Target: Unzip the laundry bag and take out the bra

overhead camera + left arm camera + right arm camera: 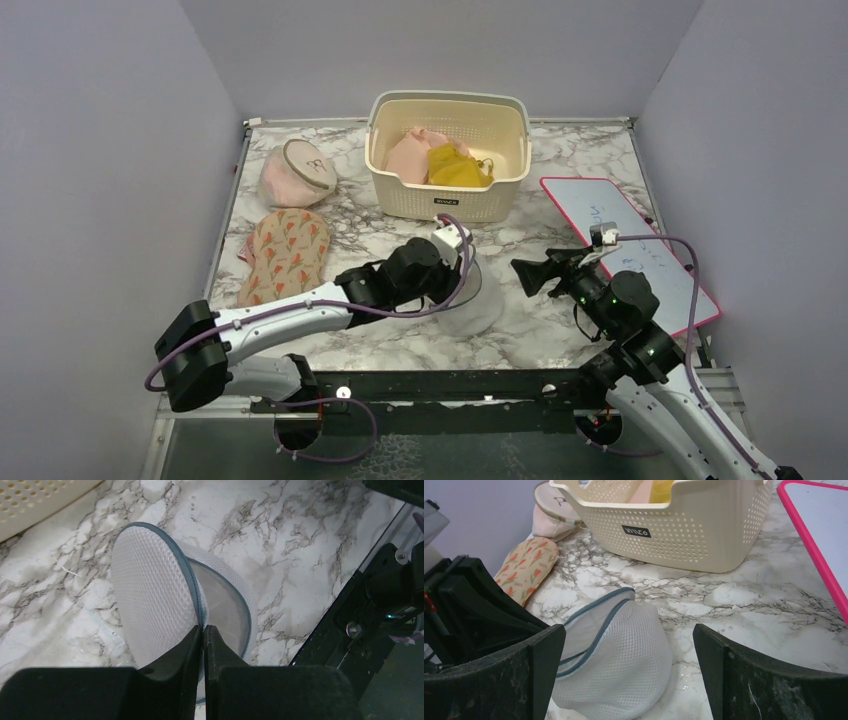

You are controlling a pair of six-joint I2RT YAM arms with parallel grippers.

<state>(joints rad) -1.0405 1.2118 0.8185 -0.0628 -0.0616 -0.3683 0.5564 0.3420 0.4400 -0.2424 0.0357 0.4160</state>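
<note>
Marble counter (560,190), grey walls: laundry bag (482,305) sits near the front edge, centre, tipped on its side with the grey zip rim partly parted, in front of the cream basket (450,195) and well apart from the pinkish round bag (296,175) and floral pad (285,255) at left. Left claw (204,629) has its fingers pressed together, tips right at the zip rim; can't tell if the pull is pinched. Right claw (629,630) is spread wide, holding nothing, just right of the bag, with the pink-framed whiteboard (630,240) on its right.
</note>
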